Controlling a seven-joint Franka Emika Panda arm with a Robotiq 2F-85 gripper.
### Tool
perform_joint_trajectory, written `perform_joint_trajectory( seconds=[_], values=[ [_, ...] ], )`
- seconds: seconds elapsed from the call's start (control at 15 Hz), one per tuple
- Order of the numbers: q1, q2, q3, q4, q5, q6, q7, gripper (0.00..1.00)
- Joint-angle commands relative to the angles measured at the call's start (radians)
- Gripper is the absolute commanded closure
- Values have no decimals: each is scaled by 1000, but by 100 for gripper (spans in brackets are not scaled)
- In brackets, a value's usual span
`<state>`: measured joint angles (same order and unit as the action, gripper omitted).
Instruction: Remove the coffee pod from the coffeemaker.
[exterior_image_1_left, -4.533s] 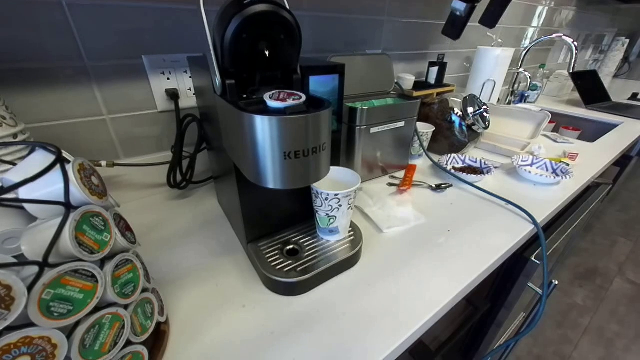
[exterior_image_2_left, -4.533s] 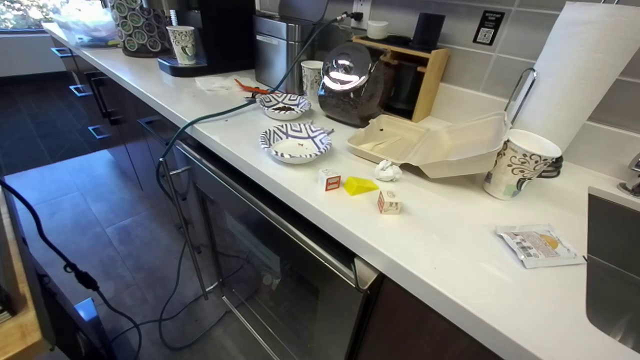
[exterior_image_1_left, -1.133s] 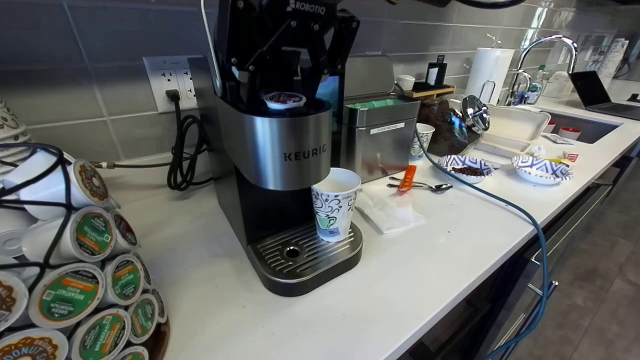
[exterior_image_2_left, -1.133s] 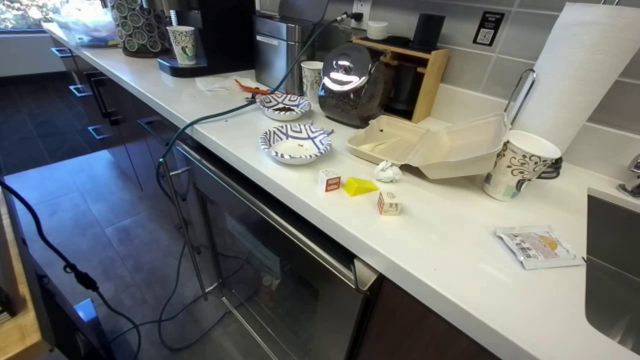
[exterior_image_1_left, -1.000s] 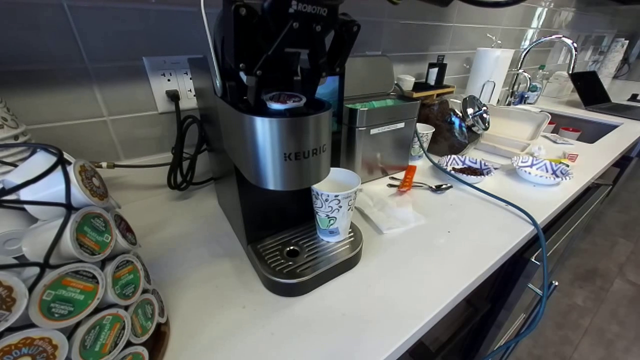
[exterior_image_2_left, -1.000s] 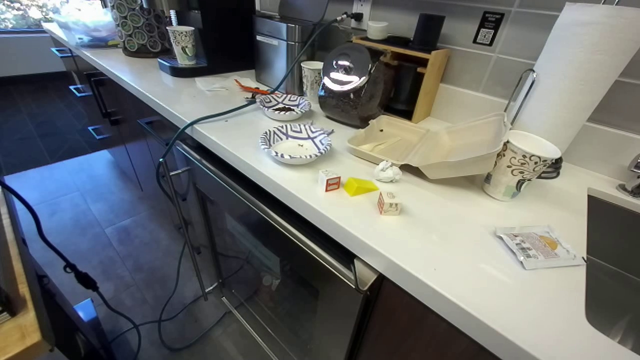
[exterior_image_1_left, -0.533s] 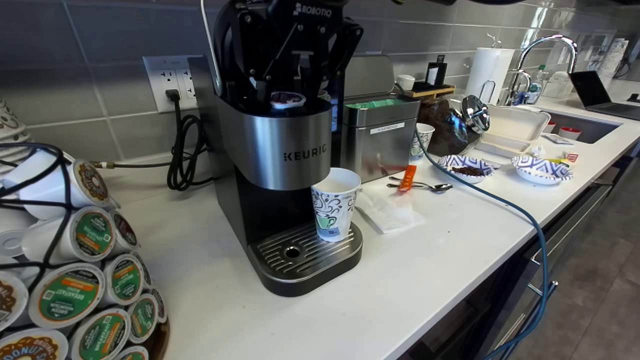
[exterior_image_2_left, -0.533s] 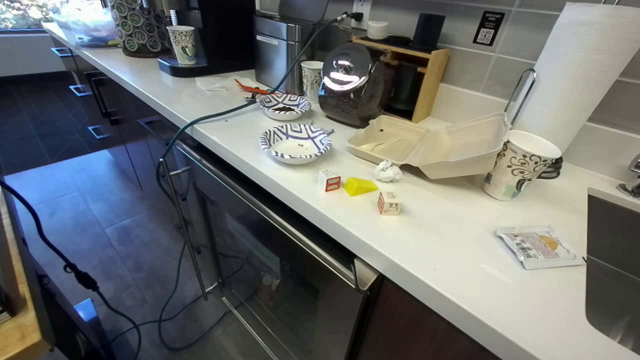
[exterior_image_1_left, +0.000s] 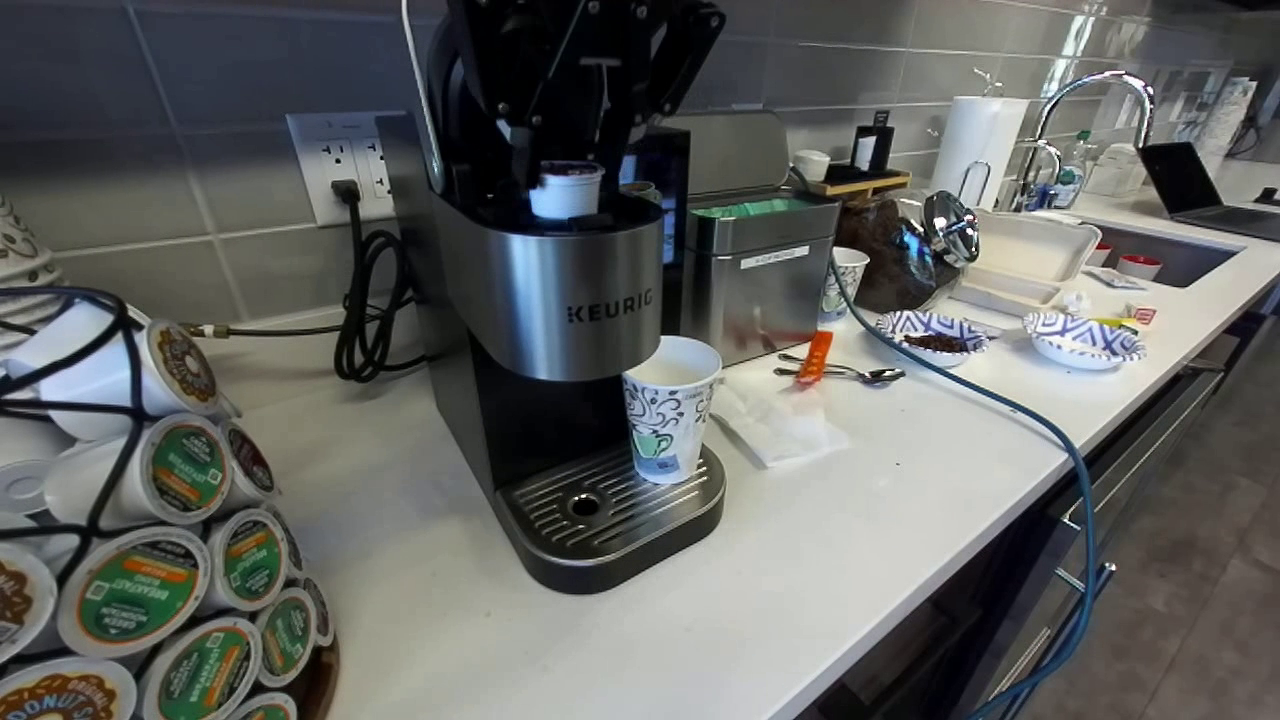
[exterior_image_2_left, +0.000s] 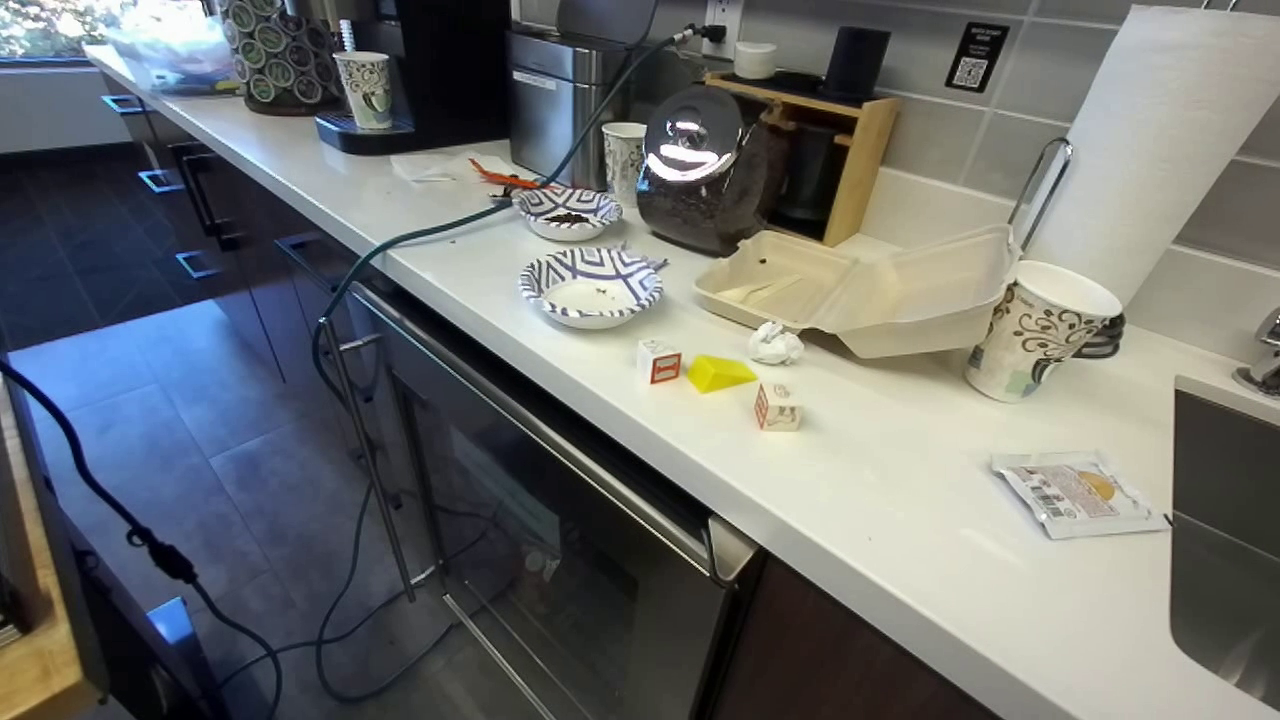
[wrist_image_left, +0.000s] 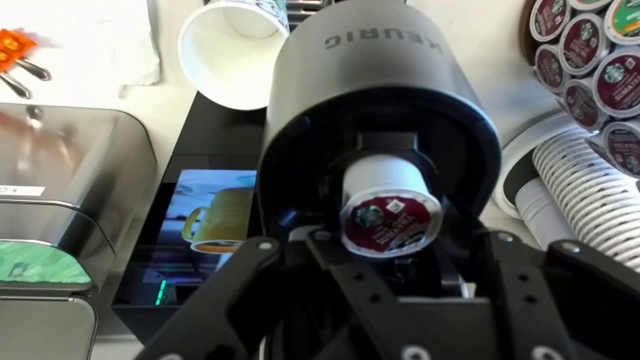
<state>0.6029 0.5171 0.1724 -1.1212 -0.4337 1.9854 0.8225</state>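
Note:
The coffee pod (exterior_image_1_left: 567, 195), white-sided with a dark red lid, is raised above its holder in the coffeemaker (exterior_image_1_left: 560, 300), whose top is open. My gripper (exterior_image_1_left: 565, 178) is shut on it from above, one finger on either side. Seen in the wrist view, the pod (wrist_image_left: 391, 220) tilts its red lid toward the camera, and the dark fingers are hard to make out against the black well of the coffeemaker (wrist_image_left: 370, 55). An exterior view shows only the lower part of the coffeemaker (exterior_image_2_left: 450, 90); the gripper and pod are out of its frame.
A patterned paper cup (exterior_image_1_left: 672, 410) stands on the drip tray. Close beside the machine is a metal bin (exterior_image_1_left: 765, 270). A rack of pods (exterior_image_1_left: 150, 520) occupies the near left. A blue cable (exterior_image_1_left: 1000, 395) crosses the counter past two bowls (exterior_image_1_left: 933, 335).
My gripper has closed in on the pod. The pod has risen out of its holder, its white side now visible above the rim, and tipped slightly.

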Motion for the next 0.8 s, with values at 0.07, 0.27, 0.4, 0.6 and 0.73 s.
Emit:
perform_joint_trajectory(
  seconds=[0.07,0.27,0.4,0.6,0.73],
  values=[
    [23,-59,7,-42,-27,9,15,73],
    [6,-175,20,-189,0,65,59,73],
    [1,-254,31,-285,16,90,125,73],
    [12,-369,25,-415,9,36,314,73],
    [5,-443,26,-512,26,20,410,73]
  ],
)
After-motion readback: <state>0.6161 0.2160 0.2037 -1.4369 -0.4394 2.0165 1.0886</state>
